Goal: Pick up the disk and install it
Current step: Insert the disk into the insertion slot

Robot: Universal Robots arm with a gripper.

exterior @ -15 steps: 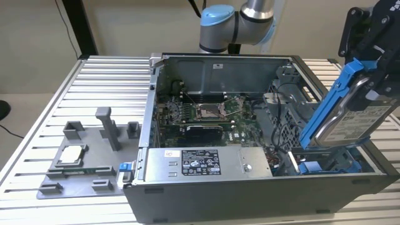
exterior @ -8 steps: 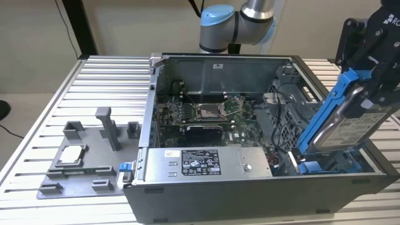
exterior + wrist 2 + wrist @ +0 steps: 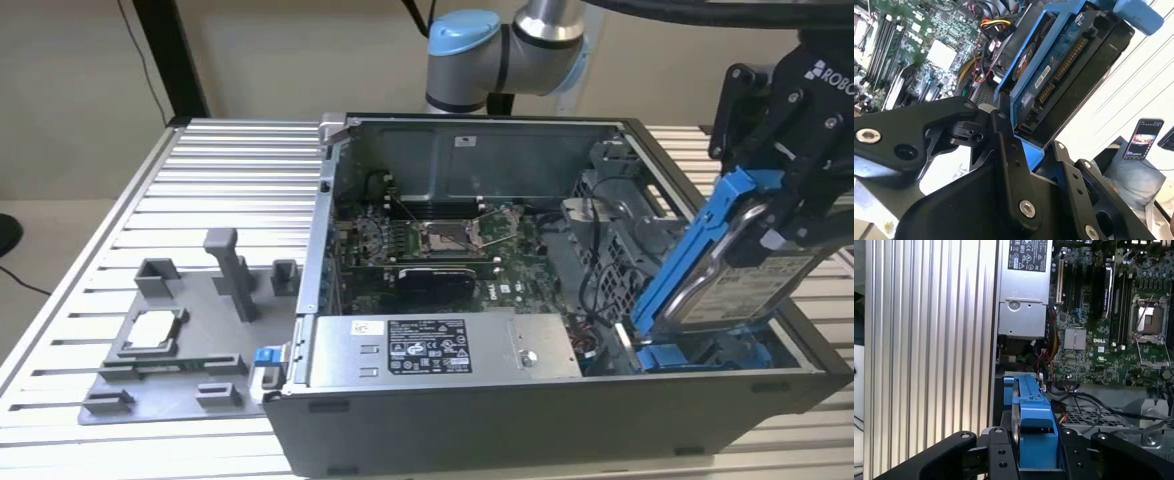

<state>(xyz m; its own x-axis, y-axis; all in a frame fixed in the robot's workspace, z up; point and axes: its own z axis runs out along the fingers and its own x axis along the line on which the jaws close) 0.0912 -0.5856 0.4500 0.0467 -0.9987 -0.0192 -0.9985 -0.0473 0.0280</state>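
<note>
You are seeing the gripper (image 3: 798,205) holding the disk (image 3: 737,275) over the near corner of the open computer case (image 3: 534,410), on the exterior view's right. The jaws are pinching the disk across its blue bracket (image 3: 694,250), one on each flat side, as both wrist views are showing.

The disk is standing steeply tilted. Its lower edge is showing above the case wall just over a blue bay (image 3: 707,355), but you cannot tell whether it is touching anything there. The gripper's black links are covering its upper end, and the gripper's body is running off the frame.

Just beyond the front wall, the silver power supply (image 3: 441,345) is lying inside the case, hiding part of the motherboard (image 3: 427,240) behind it. Cables near the bay are tangling too densely to sort out.

On the exterior view's left, a grey fixture plate (image 3: 174,350) is sitting on the ribbed surface (image 3: 227,170). Farthest back, the arm's base joint (image 3: 501,45) is being cut off at the top.
</note>
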